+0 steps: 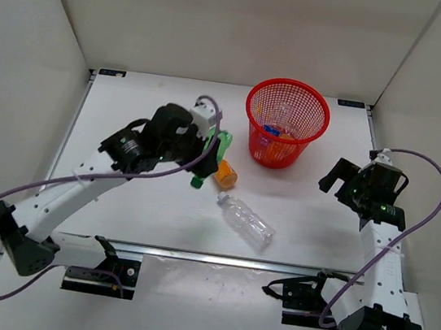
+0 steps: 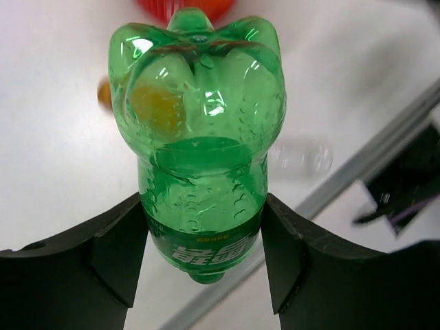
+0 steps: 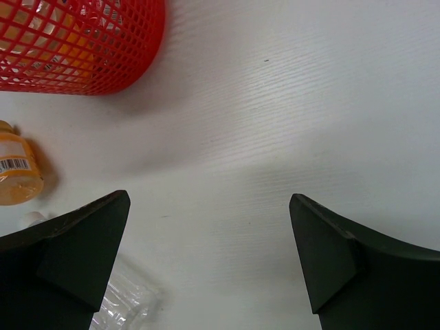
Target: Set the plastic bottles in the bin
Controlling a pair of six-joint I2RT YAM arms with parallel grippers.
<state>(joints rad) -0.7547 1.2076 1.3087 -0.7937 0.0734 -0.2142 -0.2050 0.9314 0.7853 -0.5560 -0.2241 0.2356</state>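
Observation:
My left gripper (image 1: 205, 159) is shut on the green bottle (image 2: 199, 144), holding it off the table with its base away from the wrist; the bottle also shows in the top view (image 1: 212, 157). An orange-filled bottle (image 1: 225, 173) lies just right of it. The large plain clear bottle (image 1: 245, 221) lies on the table in front. The red mesh bin (image 1: 286, 122) stands at the back right with bottles inside. My right gripper (image 1: 335, 178) is open and empty, right of the bin, above bare table (image 3: 234, 172). The bin (image 3: 75, 48) and orange bottle (image 3: 17, 175) show at its left.
White walls close in the table on three sides. A metal rail (image 1: 216, 257) runs along the near edge between the arm bases. The clear bottle's end (image 3: 124, 302) shows beside my right gripper's left finger.

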